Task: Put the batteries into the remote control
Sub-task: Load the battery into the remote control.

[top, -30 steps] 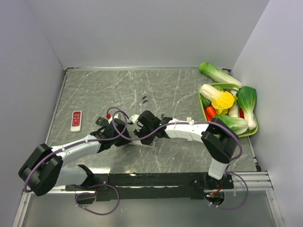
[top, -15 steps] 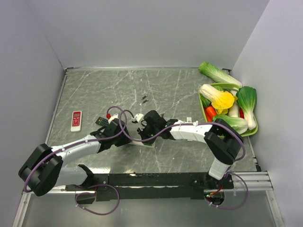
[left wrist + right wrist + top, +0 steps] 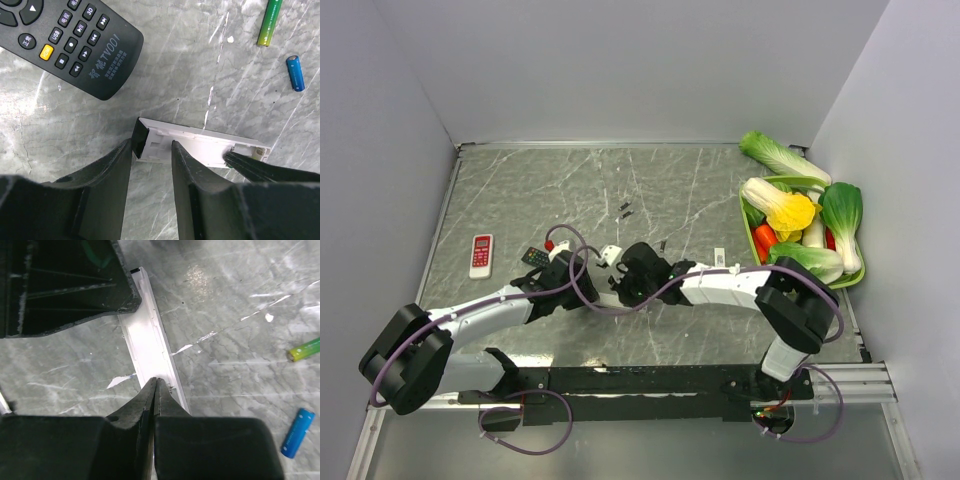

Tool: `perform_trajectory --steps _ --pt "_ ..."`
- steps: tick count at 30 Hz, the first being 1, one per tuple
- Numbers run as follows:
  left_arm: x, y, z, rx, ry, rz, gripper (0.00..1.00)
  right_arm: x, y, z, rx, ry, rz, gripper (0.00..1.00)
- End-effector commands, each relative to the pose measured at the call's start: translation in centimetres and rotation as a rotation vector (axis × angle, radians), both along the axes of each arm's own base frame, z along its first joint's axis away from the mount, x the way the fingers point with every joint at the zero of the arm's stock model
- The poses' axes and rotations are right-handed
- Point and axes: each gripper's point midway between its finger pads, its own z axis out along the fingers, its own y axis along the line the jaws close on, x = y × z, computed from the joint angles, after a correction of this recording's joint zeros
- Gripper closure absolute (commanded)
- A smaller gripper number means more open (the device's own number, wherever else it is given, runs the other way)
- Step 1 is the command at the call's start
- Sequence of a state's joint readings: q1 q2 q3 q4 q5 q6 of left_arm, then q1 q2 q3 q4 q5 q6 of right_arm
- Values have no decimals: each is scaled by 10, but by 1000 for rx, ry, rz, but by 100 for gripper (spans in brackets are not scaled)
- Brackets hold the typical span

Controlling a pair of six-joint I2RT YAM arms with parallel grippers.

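Roughly mid-left on the grey marbled table [image 3: 700, 190] lies the white remote [image 3: 200, 145], a long narrow slab with a recessed upturned face and an open pocket at one end. A black remote [image 3: 75, 45] lies buttons-up beside it, not touching. Smaller still, a green battery [image 3: 269, 22] and a blue battery [image 3: 295, 73] lie loose on the table near the pocket end, apart from each other and from the remote. Two tiny dark cells [image 3: 625, 210] lie farther back. The left arm [image 3: 480, 305] stretches low and diagonally from its base. The right arm [image 3: 730, 282] folds at the elbow and reaches leftward, so both wrists meet over the white remote. The left gripper [image 3: 152, 145] has its fingers set apart at the remote's plain end, one at the corner. I cannot tell whether they clamp it. The right gripper [image 3: 155, 382] has its fingers pressed together, their tips touching the remote near the pocket end.
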State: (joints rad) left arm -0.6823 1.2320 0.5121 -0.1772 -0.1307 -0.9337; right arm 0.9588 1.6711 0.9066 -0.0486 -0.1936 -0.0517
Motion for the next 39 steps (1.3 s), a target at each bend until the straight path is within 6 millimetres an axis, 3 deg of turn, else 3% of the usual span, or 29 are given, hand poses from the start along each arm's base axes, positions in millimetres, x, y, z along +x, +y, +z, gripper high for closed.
perform_trajectory --steps 1,18,39 --pt "-16 13 -16 71 61 -13 58 -15 -44 -41 -223 -51 -26 99" --pt "-16 12 -12 48 43 1 58 -29 -48 -54 -384 -213 -61 94" --pt "-18 16 -12 49 43 15 58 -43 -69 -61 -307 113 -181 89"
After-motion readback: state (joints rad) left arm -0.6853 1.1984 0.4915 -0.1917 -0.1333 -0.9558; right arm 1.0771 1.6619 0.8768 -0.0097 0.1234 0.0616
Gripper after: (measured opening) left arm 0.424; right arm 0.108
